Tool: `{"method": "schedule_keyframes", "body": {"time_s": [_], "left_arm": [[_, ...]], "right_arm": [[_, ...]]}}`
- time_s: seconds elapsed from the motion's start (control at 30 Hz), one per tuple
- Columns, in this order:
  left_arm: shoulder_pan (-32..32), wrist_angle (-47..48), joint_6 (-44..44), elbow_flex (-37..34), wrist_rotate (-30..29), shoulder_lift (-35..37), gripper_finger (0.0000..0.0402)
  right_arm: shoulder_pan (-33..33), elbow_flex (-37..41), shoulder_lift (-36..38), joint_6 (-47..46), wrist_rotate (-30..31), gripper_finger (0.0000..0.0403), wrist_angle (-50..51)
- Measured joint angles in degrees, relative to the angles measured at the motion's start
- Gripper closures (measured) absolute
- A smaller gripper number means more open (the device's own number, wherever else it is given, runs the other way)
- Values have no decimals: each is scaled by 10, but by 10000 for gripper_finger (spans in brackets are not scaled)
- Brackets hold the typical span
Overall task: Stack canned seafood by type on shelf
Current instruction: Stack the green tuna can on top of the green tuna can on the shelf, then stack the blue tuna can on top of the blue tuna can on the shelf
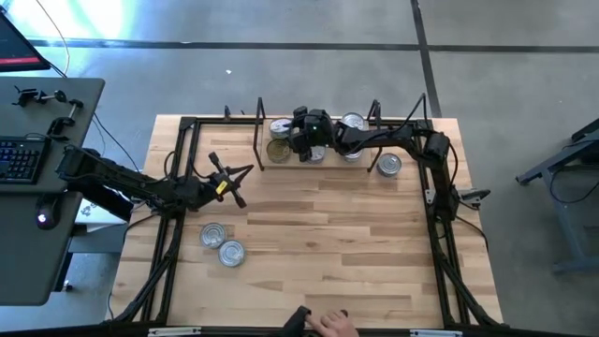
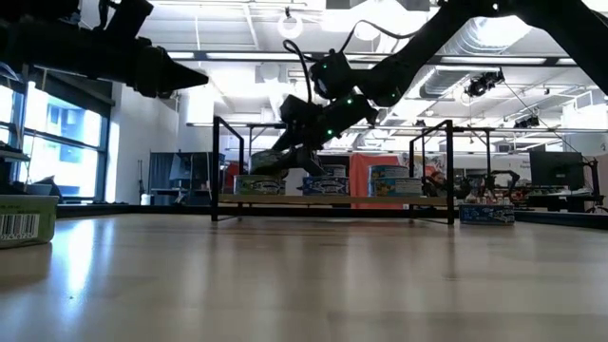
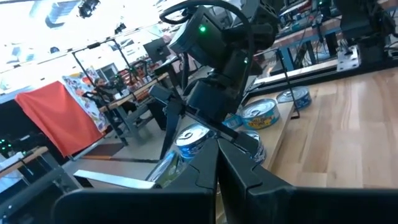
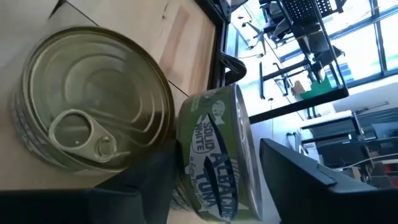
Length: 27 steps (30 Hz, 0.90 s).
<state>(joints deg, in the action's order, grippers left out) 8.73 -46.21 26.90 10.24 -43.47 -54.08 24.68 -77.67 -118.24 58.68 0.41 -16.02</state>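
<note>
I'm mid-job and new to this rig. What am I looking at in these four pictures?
Two dark robot arms work at a wooden table. One picture looks straight down, one looks level across the tabletop, and one comes from each wrist. The right claw is at the shelf, open around a green-labelled tuna tin standing on edge beside a flat gold-lidded tin. The left claw waits shut over the table's left side, holding nothing. Two silver tins lie loose near the left arm, another tin right of the shelf.
</note>
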Motion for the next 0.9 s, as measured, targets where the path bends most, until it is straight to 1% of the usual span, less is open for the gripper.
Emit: {"method": "schedule_keyframes", "body": {"time_s": [0.13, 0.37, 0.7, 0.83, 0.9], "left_arm": [[0, 0, -10, 0, 22, 0, 401], [1, 1, -28, 0, 68, 0, 401], [2, 1, -29, 0, 70, 0, 402], [5, 1, -29, 0, 70, 0, 402], [5, 1, -29, 0, 70, 0, 401]], "right_arm": [[4, 0, 0, -2, -5, 187, 3], [9, 0, 0, -47, -34, 187, 8], [8, 0, 0, -62, -34, 187, 7], [8, 0, 0, -62, -6, 187, -2], [8, 0, 0, -67, -4, 187, 0]]}}
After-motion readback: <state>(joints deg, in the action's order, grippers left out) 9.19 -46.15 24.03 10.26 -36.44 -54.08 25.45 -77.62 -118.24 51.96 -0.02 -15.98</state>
